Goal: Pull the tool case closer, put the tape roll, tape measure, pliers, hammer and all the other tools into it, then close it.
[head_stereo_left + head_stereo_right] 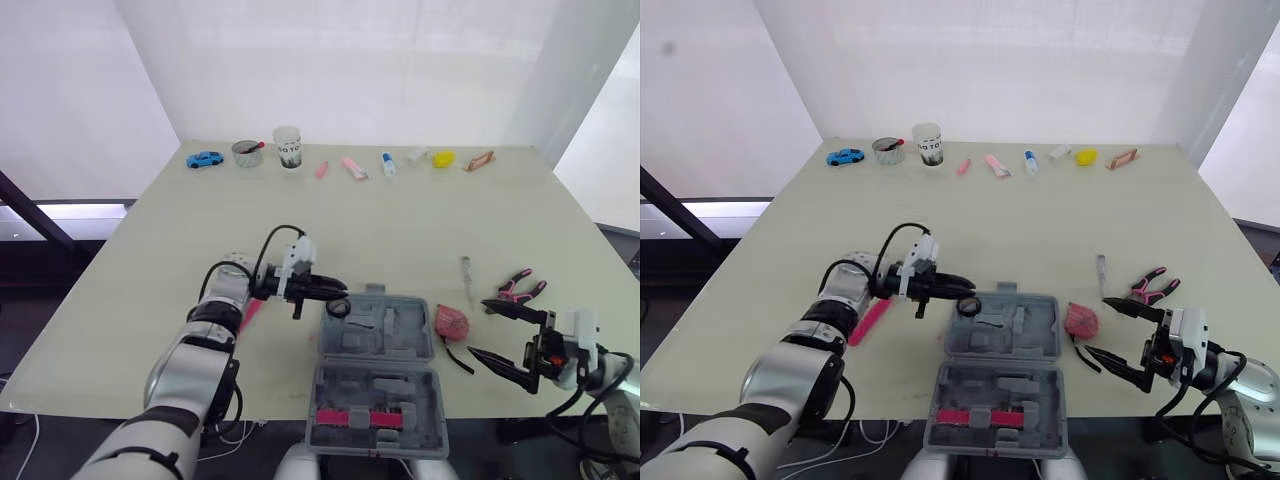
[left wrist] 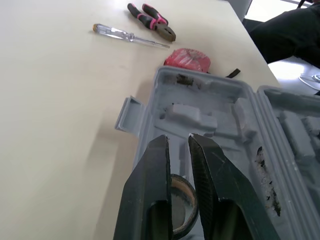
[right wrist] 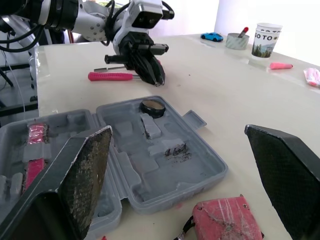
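Note:
The grey tool case (image 1: 380, 340) lies open at the table's front middle, its near half (image 1: 372, 412) holding pink inserts. A black tape roll (image 3: 152, 106) lies flat in the far half's left corner. My left gripper (image 1: 343, 293) hovers just above the roll, open by a narrow gap and holding nothing. A red tape measure (image 1: 451, 321) sits right of the case, with pink-handled pliers (image 1: 520, 288) and a clear screwdriver (image 1: 467, 278) beyond it. A pink-handled tool (image 1: 870, 320) lies under my left forearm. My right gripper (image 1: 505, 337) stands wide open, right of the tape measure.
Along the back edge stand a blue toy car (image 1: 204, 159), a tin (image 1: 246, 152), a paper cup (image 1: 288, 147), several small pink and white items and a yellow object (image 1: 443, 158). A black strap (image 1: 460, 358) lies in front of the tape measure.

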You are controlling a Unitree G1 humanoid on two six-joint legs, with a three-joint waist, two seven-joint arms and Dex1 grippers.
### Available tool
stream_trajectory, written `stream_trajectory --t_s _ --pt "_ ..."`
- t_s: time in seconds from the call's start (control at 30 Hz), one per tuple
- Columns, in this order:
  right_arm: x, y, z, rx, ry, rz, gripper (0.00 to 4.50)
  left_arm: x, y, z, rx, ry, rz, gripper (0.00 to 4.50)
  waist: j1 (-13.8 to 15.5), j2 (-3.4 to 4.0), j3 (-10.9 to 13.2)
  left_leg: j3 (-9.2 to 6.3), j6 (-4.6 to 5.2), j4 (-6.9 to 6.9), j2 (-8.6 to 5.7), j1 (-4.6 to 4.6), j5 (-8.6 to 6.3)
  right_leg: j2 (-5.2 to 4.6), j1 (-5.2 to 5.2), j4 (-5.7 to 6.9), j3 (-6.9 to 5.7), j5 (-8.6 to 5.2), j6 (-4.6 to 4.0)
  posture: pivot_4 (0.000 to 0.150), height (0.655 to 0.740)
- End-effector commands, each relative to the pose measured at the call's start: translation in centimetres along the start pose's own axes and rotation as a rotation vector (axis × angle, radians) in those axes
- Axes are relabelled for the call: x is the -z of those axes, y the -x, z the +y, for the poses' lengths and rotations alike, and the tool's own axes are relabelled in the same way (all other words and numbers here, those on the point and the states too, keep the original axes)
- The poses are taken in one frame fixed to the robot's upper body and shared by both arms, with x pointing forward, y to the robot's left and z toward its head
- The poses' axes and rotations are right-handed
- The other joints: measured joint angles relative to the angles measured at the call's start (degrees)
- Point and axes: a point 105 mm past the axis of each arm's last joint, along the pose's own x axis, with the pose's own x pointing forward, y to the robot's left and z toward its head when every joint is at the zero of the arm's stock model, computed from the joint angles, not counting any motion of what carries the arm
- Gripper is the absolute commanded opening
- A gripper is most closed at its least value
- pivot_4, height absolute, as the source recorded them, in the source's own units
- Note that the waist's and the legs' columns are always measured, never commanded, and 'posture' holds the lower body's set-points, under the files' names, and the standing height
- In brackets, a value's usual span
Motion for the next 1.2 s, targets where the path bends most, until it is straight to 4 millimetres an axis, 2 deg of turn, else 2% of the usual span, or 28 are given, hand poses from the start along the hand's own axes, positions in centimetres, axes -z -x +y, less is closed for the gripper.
stream_trajectory --t_s 0.03,0.2,0.6,1.2 --pt "-0.8 -0.3 -0.1 0.004 0.039 -0.026 4.5 0.0 -0.3 0.4 -0.041 -0.017 -0.009 0.73 0.0 0.0 0.0 0.0 0.0 0.0 0.0 0.0 0.0 0.0 0.0 0.0 0.0 0.0 0.0 0.15 0.74" --pt "-0.8 -0.8 0.0 0.006 0.038 -0.031 4.5 1.1 -0.8 0.2 -0.05 -0.005 0.011 0.73 -0.1 0.0 0.0 0.0 0.0 0.0 0.0 0.01 0.0 0.01 0.0 0.01 0.0 0.0 0.0 0.15 0.74" --pt "-0.5 -0.8 0.2 0.015 0.031 -0.022 4.5 1.6 -1.6 -0.2 -0.05 -0.005 0.005 0.73 -0.1 0.0 0.0 0.0 0.0 -0.01 0.0 0.0 0.0 0.0 0.0 0.0 0.0 0.0 0.0 0.15 0.74" --pt "-0.4 -0.7 0.0 0.023 0.033 -0.019 4.5 3.5 -1.5 -0.5 -0.064 -0.024 0.113 0.73 0.0 0.0 0.0 0.0 0.0 -0.01 0.0 0.01 0.0 0.0 0.0 0.0 0.0 0.0 0.0 0.15 0.74"
